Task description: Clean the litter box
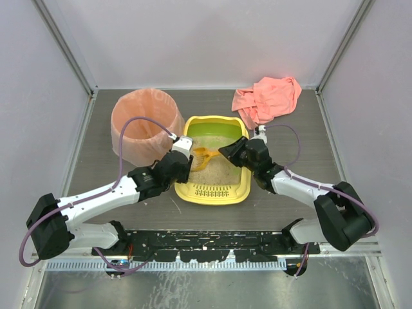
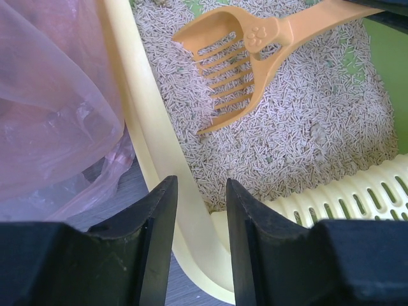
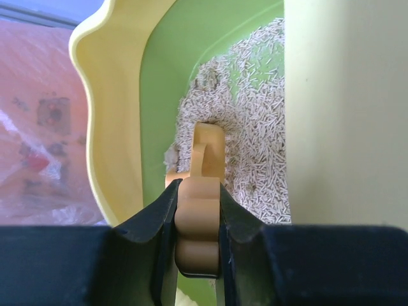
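The yellow litter box [image 1: 243,183] with green inner walls sits mid-table, its slotted grate [image 1: 212,191] at the near end and sandy litter inside. My left gripper [image 1: 185,156] is at the box's left rim. In the left wrist view the gripper [image 2: 201,182] straddles the yellow rim [image 2: 143,127], one finger outside and one over the litter, closing on it. My right gripper [image 1: 228,152] reaches in from the right, shut on the handle of the orange slotted scoop [image 1: 203,156]. In the right wrist view the gripper [image 3: 199,185] clamps the handle [image 3: 199,223]. The scoop's head [image 2: 236,64] rests on the litter.
The round bin with a pink bag [image 1: 147,122] stands just left of the box, touching it; its bag [image 2: 51,95] fills the left of the left wrist view. A pink cloth [image 1: 267,98] lies at the back right. Grey walls enclose the table.
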`<state>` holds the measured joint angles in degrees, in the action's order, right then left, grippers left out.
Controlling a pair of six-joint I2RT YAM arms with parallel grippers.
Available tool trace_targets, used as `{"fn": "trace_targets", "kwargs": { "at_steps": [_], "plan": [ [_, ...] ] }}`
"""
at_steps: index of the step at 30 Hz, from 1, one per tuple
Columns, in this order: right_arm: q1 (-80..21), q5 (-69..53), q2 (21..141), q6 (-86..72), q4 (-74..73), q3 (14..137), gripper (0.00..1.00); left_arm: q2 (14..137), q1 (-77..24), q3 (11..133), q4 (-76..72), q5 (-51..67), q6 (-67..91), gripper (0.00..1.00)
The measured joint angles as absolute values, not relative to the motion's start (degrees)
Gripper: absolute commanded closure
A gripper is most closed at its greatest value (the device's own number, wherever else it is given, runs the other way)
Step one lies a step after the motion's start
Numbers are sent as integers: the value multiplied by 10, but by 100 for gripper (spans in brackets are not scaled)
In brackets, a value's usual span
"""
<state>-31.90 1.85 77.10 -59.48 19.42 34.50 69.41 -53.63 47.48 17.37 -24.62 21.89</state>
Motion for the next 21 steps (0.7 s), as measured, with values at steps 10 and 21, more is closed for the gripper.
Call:
{"fn": "trace_targets", "kwargs": {
  "at_steps": [10,21],
  "plan": [
    [-305,7,724,-617,228,295,99,694,-536,471,174,-248,219,65],
    [-302,-7,723,-611,238,293,99,692,-536,470,174,-256,219,68]
  ]
}}
